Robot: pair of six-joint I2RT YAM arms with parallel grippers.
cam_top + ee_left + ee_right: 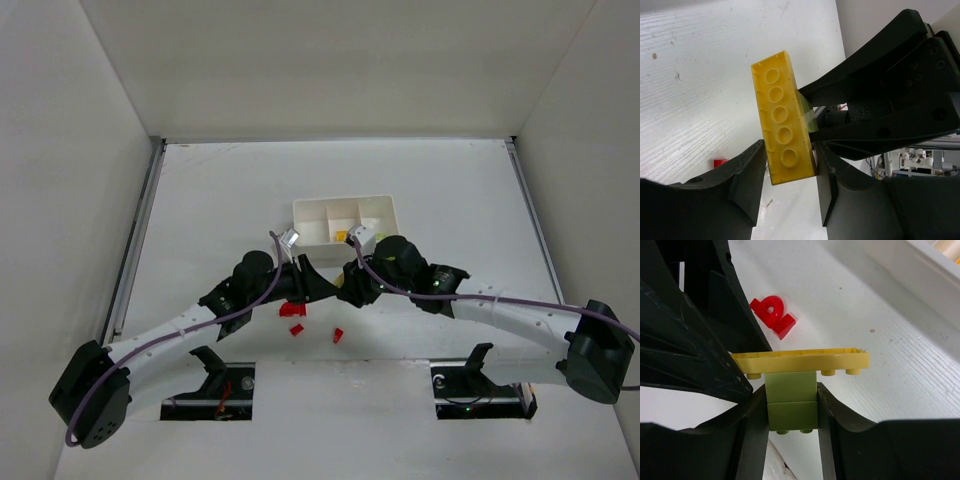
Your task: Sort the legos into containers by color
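Yellow plate: the yellow plate [782,120] is a long flat lego showing one row of five studs. It is held off the tabletop between the two pincers, at 6 o'clock from the tray in the overhead view.
Green brick: the green brick [791,400] is a short light-green stack stuck to the middle of the plate's studded face.
Right pincer: the right pincer [791,405] is clenched on the green brick, with a finger pressed flat to each side.
Left pincer: the left pincer [790,172] is closed around one end of the yellow plate, a finger against each long edge. It faces the right pincer nose to nose.
Red legos: three red legos [293,310] lie loose on the tabletop at 6 to 7 o'clock from the pincers, close beneath them. Their shapes are too small to make out from above.
Tray: the white tray [380,212] has three compartments in a row and sits at 12 o'clock, near the pincers.
Yellow piece: a small yellow piece [341,236] lies in the middle compartment, against its near wall.
Arms: the left arm reaches in from 8 o'clock and the right arm from 4 o'clock.
Tabletop: the tabletop [200,200] is white, with pale walls on three sides.
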